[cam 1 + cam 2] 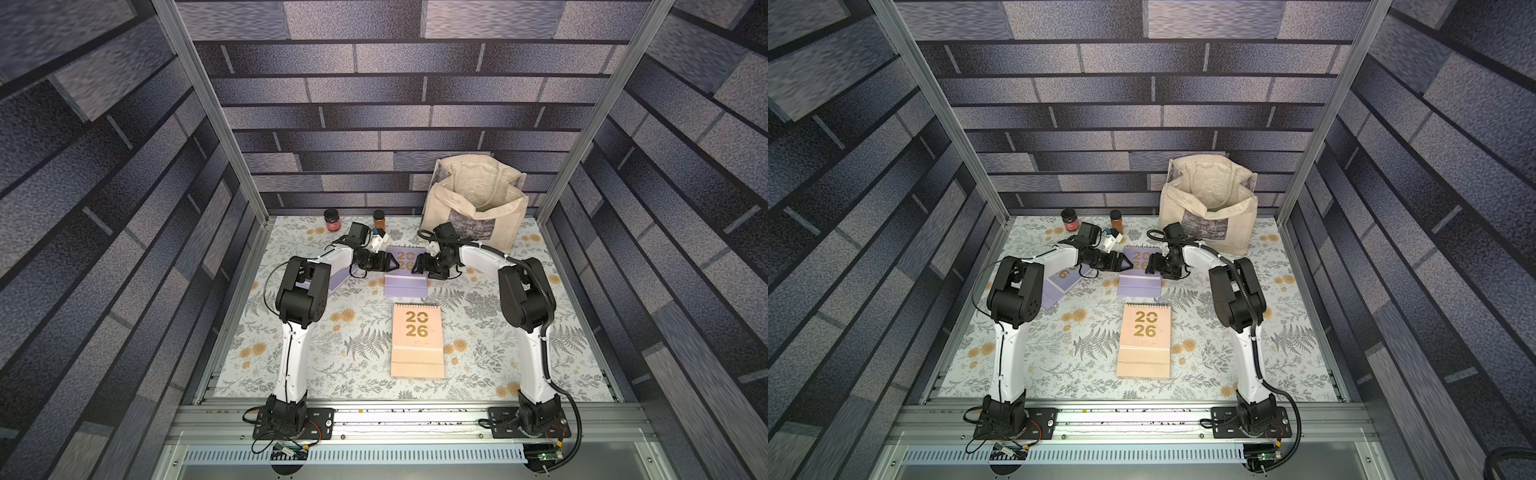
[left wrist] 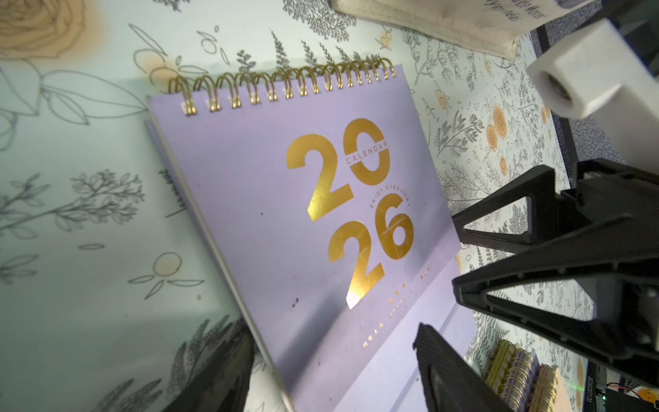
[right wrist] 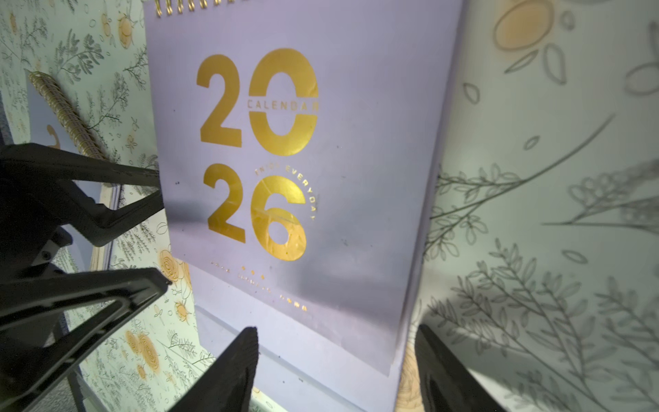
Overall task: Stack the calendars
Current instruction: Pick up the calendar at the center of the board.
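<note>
Calendars are found scattered over the floral worktop [image 1: 332, 374] with some already piled. At far left a lilac calendar [image 1: 1057, 291] is half covered by the left arm. Behind it a red-labelled jar [image 1: 332, 220] and a brown jar [image 1: 379, 217] are set by the back wall. Next, the left pincer [image 1: 390, 263] is seen spread and pinching nothing, its tips at the left edge of the middle lilac calendar [image 1: 405, 286]. That calendar is laid with its spiral toward the back wall and its long axis running back to front, so both pincers are pointed across its short width. At its right edge the right pincer [image 1: 419, 263] is likewise spread. In the right wrist view the calendar's side edge is framed between its fingers [image 3: 228, 374], and no grip is shown. Neither arm is judged the nearer. In front, apart from it, the peach calendar [image 1: 417, 340] is laid parallel, with bare worktop between for a straight carry forward. At back right the tote bag [image 1: 478, 199] is stood off that path.
</note>
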Controlling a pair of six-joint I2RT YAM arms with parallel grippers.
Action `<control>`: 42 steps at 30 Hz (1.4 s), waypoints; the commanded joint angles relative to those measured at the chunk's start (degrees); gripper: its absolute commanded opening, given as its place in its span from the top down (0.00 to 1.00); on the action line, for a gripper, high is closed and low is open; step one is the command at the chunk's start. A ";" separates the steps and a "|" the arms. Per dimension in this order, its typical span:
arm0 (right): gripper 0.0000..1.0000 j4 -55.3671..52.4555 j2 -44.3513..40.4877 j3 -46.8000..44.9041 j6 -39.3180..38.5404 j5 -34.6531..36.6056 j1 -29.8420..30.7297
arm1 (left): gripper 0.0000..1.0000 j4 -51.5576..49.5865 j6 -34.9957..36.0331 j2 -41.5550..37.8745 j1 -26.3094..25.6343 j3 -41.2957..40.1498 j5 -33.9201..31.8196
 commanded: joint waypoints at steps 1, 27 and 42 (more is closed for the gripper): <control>0.30 1.26 2.82 -0.19 1.29 -4.69 0.04 | 0.25 -4.62 0.00 3.31 -0.62 0.24 -0.34; 0.72 26.13 -3.79 -11.76 5.79 -18.01 0.43 | 0.26 0.34 -3.29 3.53 -1.04 -0.90 5.71; 0.76 33.58 -8.42 -13.61 6.81 -17.54 1.67 | 0.26 0.65 -3.29 2.36 -1.92 -1.24 6.07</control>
